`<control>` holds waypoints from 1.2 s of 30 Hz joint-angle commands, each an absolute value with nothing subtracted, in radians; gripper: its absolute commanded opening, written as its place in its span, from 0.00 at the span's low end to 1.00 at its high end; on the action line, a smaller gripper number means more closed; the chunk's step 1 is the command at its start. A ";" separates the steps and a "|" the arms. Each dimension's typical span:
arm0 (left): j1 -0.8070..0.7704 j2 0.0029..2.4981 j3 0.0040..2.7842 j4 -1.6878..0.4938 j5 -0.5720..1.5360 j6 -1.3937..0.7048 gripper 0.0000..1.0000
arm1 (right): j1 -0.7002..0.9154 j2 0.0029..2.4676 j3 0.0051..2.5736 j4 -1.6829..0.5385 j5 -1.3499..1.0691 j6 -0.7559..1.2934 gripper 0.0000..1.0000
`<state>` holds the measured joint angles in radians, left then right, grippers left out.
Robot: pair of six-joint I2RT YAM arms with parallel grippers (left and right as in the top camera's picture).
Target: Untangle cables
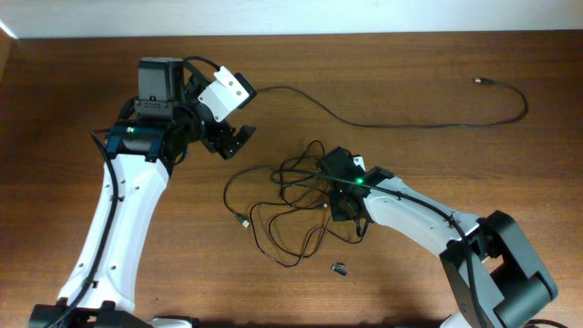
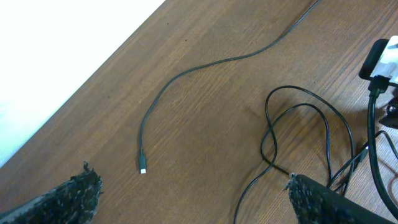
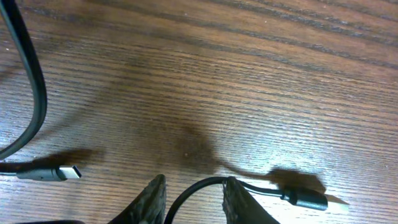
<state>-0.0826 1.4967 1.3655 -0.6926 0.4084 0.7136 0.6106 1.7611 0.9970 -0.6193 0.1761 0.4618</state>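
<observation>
Two arms reach over the wooden table (image 1: 109, 73). Nearest the front edge lies a tiny dark piece (image 1: 338, 269). Just behind it, the cables (image 1: 291, 196) lie as a loose tangle in the middle. The right arm stretches low from the front right corner, and the right gripper (image 3: 194, 199) is down in this tangle. Its fingers (image 3: 151, 200) stand narrow with a gap; one strand passes between them, not pinched. Further back, the left arm is bent, and the left gripper (image 2: 189, 186) hangs spread wide, holding nothing. Farthest, one long cable (image 1: 401, 127) runs alone towards the far right corner.
</observation>
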 commanded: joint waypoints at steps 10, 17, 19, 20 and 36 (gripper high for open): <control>-0.078 1.486 1.374 -0.691 0.423 0.707 0.99 | 0.615 1.762 1.018 -0.673 0.187 0.515 0.26; -0.078 1.486 1.374 -0.691 0.423 0.707 0.99 | 0.615 1.758 1.030 -0.677 0.193 0.514 0.04; -0.078 1.486 1.374 -0.691 0.423 0.707 0.99 | 0.615 1.738 1.062 -0.704 0.205 0.514 0.04; -0.078 1.486 1.374 -0.691 0.423 0.707 0.99 | 0.615 1.724 1.082 -0.724 0.218 0.514 0.04; -0.078 1.486 1.374 -0.691 0.423 0.707 0.99 | 0.615 1.172 1.657 -1.014 0.259 0.502 0.04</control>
